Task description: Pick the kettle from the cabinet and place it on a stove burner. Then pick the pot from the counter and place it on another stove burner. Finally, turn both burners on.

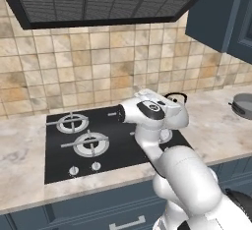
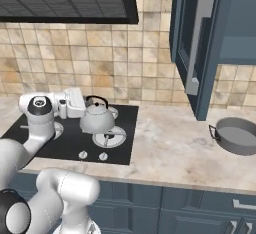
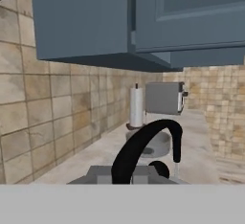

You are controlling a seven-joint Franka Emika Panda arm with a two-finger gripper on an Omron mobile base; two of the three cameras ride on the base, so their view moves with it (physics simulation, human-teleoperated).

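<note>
Two cooking vessels matter here, and I have only one of them in hand. The beige-pink marbled tabletop point(image 2: 170, 153) carries the black glass cooktop point(image 2: 75, 145) with its silver burner rings, and well off to my right on that stone sits the wide grey metal pot point(image 2: 238, 135), beneath the open dark slate-blue wall cabinet point(image 2: 200, 43). My jaws point(image 2: 86, 104) are pressed together on the thin black arched handle of the small silver-grey domed kettle point(image 2: 97, 119); in the hand view that handle point(image 3: 143, 149) curves up right in front of me. The kettle hangs directly below my jaws, over the front right burner, just in front of the rear right burner ring point(image 2: 110, 138). I cannot tell whether its base touches the grate. So I judge the coming move is straight down, then release.
</note>
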